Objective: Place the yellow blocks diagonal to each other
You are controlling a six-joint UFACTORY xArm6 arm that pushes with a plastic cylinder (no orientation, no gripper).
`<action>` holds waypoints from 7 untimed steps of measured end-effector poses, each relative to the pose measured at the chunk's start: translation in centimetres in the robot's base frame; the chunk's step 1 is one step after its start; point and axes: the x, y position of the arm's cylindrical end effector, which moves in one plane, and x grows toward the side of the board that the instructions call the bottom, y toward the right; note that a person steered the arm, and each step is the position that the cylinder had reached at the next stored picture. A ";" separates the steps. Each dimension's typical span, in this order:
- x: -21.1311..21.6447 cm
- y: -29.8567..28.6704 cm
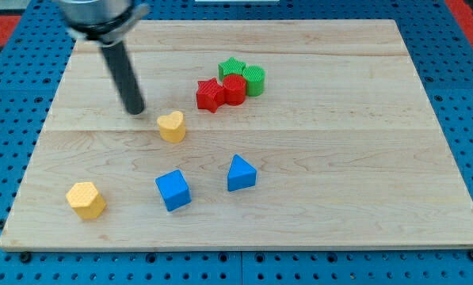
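1. Board first: the pale wooden table top (315, 229) filled most of the view, its planks running from the view's left edge to the right.
2. My tip (135, 111), the lower end of the straight dark rod, rested on the board toward the top-left corner, just up and to the left of the yellow heart-shaped block (171, 126), near it but apart. No claw exists on this rig, so nothing was spread, pressed or pinched.
3. The yellow hexagonal block (86, 199) lay by the bottom-left corner, well apart from the heart, which sat left of the board's centre.
4. Two blue pieces, a blue cube (173, 190) and a blue triangular block (240, 173), lay toward the bottom edge.
5. A tight cluster near the top edge held a red star block (209, 95), a red cylinder (234, 89), a green star block (232, 67) and a green cylinder (254, 80), touching one another.
6. Step in hand, as I judged: the approach to the heart. The yellows already lay on a loose slant; the next move called for a short push down and rightward-free, toward the hexagon, avoiding the blue cube.
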 end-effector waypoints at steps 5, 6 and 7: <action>10.3 1.4; 10.6 -4.4; 11.4 -4.5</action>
